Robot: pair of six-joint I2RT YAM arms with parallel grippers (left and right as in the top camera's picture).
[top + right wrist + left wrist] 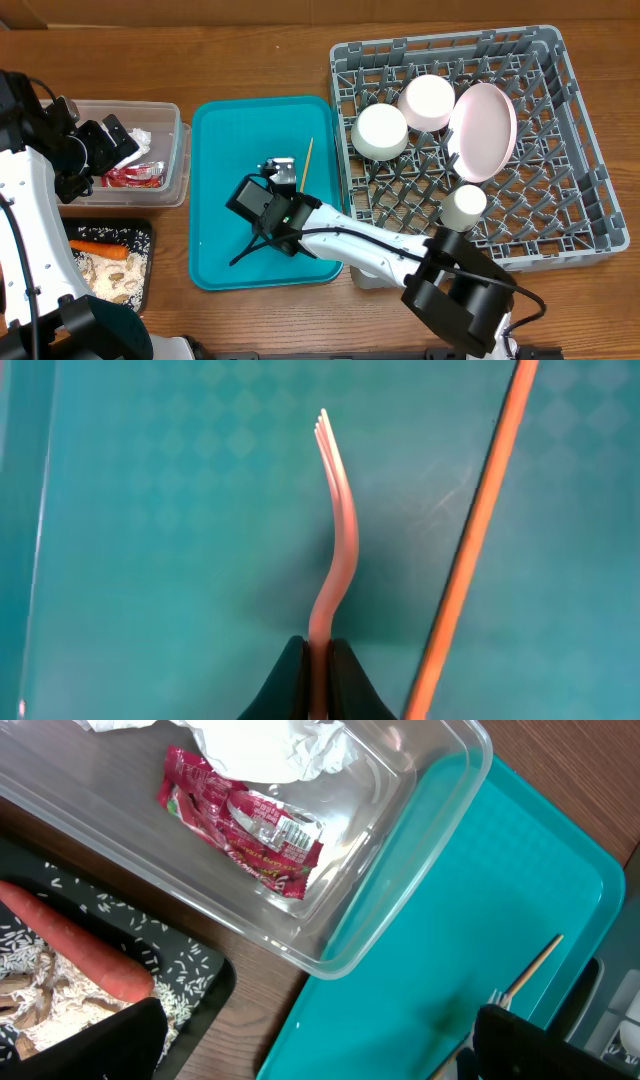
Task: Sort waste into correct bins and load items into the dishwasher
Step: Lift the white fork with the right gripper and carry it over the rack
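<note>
Right wrist view: right gripper [320, 660] clamped on fork [338, 530] handle, tines pointing away over teal tray [150, 540]; chopstick [480, 530] just beside it, on the right. Left wrist view: left gripper [320, 1045] jaws wide apart, holding nothing; beyond, carrot [80, 940] in black tray [200, 970], red wrapper [235, 825] and napkin [270, 745] inside clear tub [440, 780]

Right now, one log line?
right gripper: shut on white plastic fork, over teal serving tray | left gripper: open, above clear rectangular plastic tub
</note>
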